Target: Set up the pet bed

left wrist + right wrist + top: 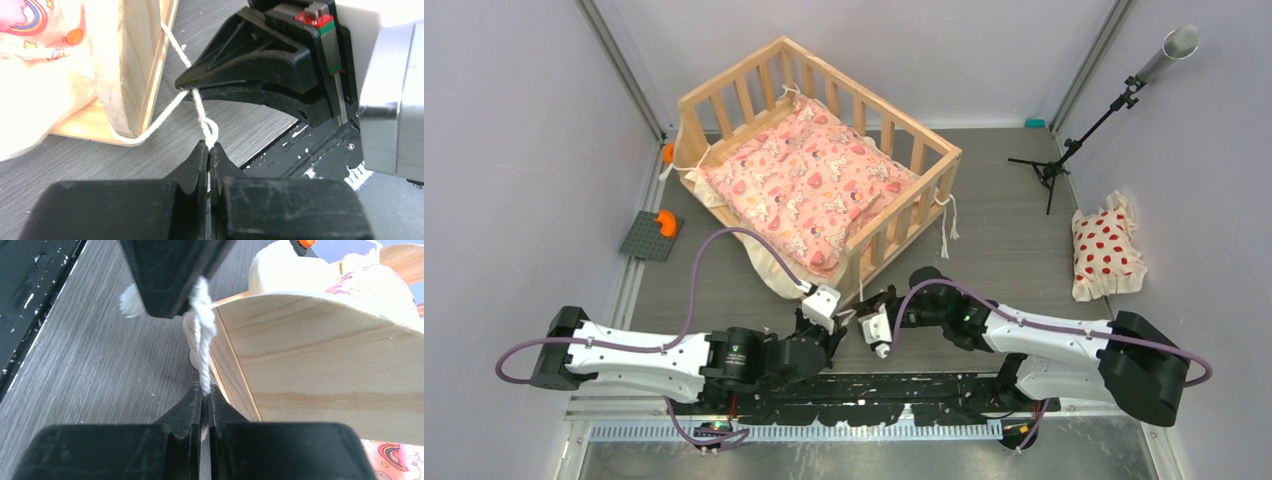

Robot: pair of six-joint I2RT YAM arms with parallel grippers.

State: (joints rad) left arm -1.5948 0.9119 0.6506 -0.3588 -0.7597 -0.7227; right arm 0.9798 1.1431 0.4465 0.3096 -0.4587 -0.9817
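Pet bed (732, 74): rigid slatted wood, likely light and apt to slide; take it by a top rail or corner post.
Orientation: upright, open side up; long axis diagonal, far-left to near-right.
Location: far centre-left of table (1004, 230), cushion (809, 185) inside.
Left gripper (209, 150): closed, pinching tie cord (200, 107) at the near corner.
Right gripper (205, 392): closed on the cord too.

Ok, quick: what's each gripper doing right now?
Left gripper: closed, pinching the cream tie cord.
Right gripper: closed, pinching the same cord, right by the pet bed corner.
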